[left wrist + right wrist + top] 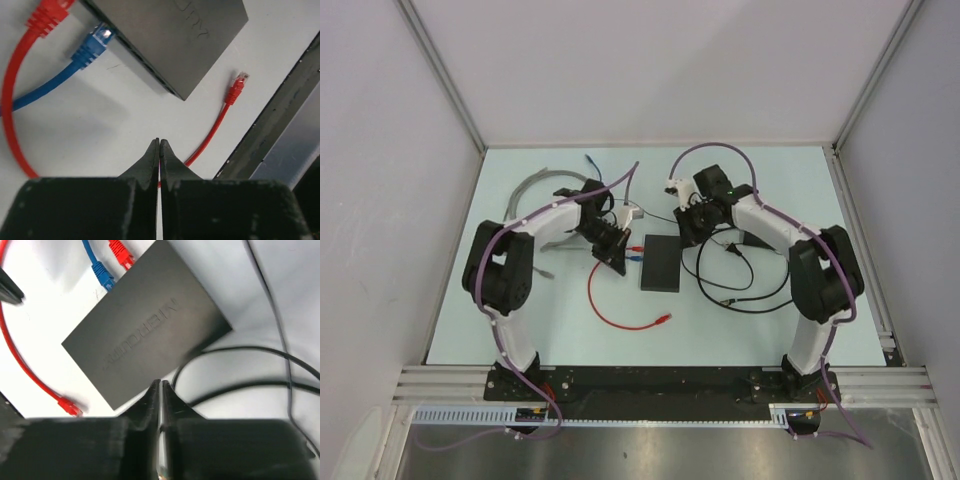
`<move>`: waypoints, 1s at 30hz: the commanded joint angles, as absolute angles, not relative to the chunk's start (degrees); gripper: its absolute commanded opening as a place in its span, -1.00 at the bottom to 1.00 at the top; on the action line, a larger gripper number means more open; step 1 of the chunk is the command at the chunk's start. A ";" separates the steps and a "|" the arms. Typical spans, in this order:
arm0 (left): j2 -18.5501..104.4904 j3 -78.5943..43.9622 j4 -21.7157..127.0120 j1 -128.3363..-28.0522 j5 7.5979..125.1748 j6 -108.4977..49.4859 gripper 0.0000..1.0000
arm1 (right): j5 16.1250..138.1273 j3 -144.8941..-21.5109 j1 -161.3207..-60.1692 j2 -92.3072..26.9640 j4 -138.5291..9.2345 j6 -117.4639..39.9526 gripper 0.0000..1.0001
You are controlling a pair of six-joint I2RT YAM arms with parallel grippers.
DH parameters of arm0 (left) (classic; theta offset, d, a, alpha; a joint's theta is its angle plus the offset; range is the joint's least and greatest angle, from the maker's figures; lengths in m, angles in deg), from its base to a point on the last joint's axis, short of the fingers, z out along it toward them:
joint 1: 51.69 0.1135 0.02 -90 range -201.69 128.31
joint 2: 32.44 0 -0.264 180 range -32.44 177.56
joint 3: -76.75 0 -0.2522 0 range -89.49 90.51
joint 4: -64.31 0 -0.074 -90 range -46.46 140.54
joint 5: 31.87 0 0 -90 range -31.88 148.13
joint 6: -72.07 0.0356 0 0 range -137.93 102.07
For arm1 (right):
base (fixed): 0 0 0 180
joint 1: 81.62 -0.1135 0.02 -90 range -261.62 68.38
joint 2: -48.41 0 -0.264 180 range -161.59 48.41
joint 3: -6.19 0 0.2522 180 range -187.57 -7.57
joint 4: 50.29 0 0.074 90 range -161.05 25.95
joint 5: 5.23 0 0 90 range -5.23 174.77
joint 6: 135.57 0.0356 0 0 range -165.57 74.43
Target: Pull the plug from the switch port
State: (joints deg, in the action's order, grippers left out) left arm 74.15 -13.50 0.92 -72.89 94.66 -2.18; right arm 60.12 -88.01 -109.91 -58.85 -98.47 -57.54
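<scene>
The switch (660,263) is a flat black box lying mid-table; its port edge faces left. A blue plug (92,46) and a red plug (47,14) both butt against that edge (135,60). In the right wrist view the same blue plug (102,275) and red plug (120,254) meet the switch (150,335). How deep either plug sits I cannot tell. My left gripper (160,142) is shut and empty, hovering left of the switch and short of the plugs. My right gripper (161,384) is shut above the switch's far right corner, with nothing seen in it.
The red cable (605,305) loops toward me and ends in a loose red plug (239,85). Thin black cables (745,285) curl right of the switch. A grey cable (542,190) lies at the back left. The table's dark front rail (280,115) is close.
</scene>
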 commanded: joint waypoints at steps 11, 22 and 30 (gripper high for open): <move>87.35 -4.16 6.16 -81.92 102.16 -2.90 -1.00 | 61.92 -80.96 -104.91 -53.19 -94.81 -52.16 -0.90; 81.57 -1.32 -2.81 -79.83 107.61 4.49 -0.68 | 60.25 -80.87 -104.47 -54.24 -94.64 -51.46 -0.79; 75.58 -3.02 12.49 -72.27 97.07 -4.74 0.03 | 58.49 -81.57 -108.60 -55.65 -94.37 -56.19 -0.52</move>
State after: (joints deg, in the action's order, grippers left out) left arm 78.37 -4.54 4.96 -74.87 101.08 -2.03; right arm 60.34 -80.60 -106.17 -54.68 -95.62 -52.82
